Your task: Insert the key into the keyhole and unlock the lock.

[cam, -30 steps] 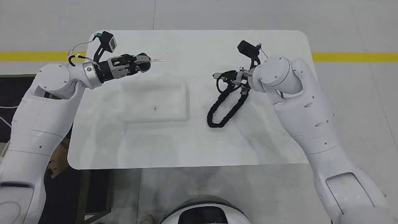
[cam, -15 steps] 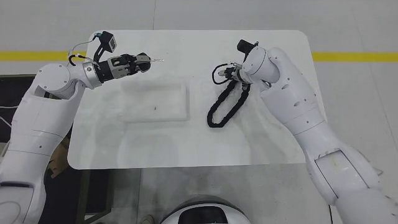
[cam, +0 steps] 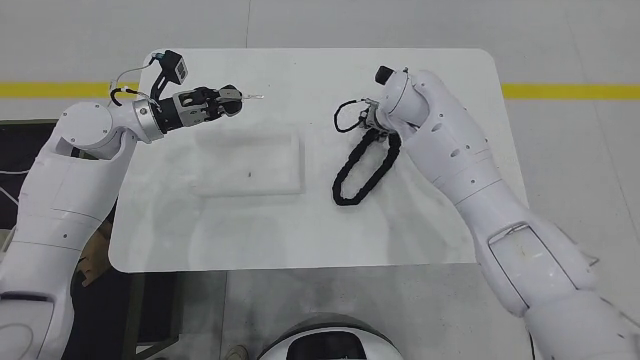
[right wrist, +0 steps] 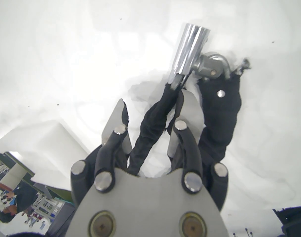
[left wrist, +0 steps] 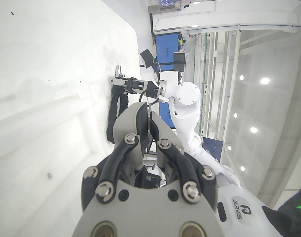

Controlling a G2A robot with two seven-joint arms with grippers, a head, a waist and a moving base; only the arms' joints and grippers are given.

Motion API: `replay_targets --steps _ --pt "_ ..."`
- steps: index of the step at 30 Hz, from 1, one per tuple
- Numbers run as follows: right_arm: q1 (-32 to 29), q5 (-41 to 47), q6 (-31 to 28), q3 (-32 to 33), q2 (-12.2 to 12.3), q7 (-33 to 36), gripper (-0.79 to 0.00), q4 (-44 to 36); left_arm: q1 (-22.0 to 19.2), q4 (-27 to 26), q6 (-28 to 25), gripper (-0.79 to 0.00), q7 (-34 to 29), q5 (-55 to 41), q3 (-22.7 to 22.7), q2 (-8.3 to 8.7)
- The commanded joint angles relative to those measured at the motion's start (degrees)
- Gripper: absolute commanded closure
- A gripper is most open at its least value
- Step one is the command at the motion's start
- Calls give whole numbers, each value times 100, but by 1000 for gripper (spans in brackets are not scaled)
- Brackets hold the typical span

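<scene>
The lock is a black fabric-sleeved chain (cam: 362, 170) lying on the white table (cam: 440, 220), with a shiny metal cylinder (right wrist: 190, 48) and a grey shackle piece (right wrist: 211, 65) at its far end. My right gripper (right wrist: 150, 102) straddles one sleeved strand just behind the cylinder. Its fingers stand apart, with a gap beside the strand. In the top view this gripper (cam: 372, 120) sits at the chain's upper end. My left gripper (cam: 232, 100) hovers over the table's far left, shut on a thin metal key (cam: 255, 96) that points toward the lock. The key blade (left wrist: 149, 114) shows edge-on between the pads.
A low white rectangular tray (cam: 250, 165) lies on the table between the two arms. Bare tabletop lies around the chain and toward the near edge. The table's far edge runs just behind both grippers.
The right arm has swung inward and its gripper has shifted left, while the chain has stayed in place. The left arm and key have not moved.
</scene>
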Motion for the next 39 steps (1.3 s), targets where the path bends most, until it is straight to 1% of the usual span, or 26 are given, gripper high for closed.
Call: replay_targets --steps 1,2,3,4,5,10,13,14,16,18,22,24,26,28,38,39 --pt "36 -68 11 32 -63 -11 -336 116 0 0 0 0 0 0 0 0" --pt "46 -99 9 49 -92 -8 -283 156 0 0 0 0 0 0 0 0" --pt "58 -160 23 61 -118 -22 -126 202 0 0 0 0 0 0 0 0" --pt "63 -202 26 77 -145 -25 -18 240 0 0 0 0 0 0 0 0" --pt "67 -212 3 105 -170 -3 0 287 0 0 0 0 0 0 0 0" --pt "108 -328 -101 309 -247 102 0 443 0 0 0 0 0 0 0 0" --pt "121 -118 -408 684 -194 408 0 291 0 0 0 0 0 0 0 0" --pt "88 -160 -544 801 -151 544 0 165 0 0 0 0 0 0 0 0" --pt "-3 39 -829 1070 -44 829 0 -111 0 0 0 0 0 0 0 0" --pt "-85 158 -990 1345 123 863 0 -385 0 0 0 0 0 0 0 0" --pt "-361 308 -1703 1793 388 1123 0 -936 0 0 0 0 0 0 0 0" --pt "-538 598 -2062 2024 510 1215 0 -1210 0 0 0 0 0 0 0 0" --pt "-702 936 -2420 2116 619 1392 0 -1485 0 0 0 0 0 0 0 0" --pt "-952 1264 -2780 2281 751 1358 0 -1760 0 0 0 0 0 0 0 0" --pt "-952 1264 -2780 2281 751 1358 0 -1760 0 0 0 0 0 0 0 0" --pt "-1051 1302 -2836 2262 764 1264 0 -1846 0 0 0 0 0 0 0 0"
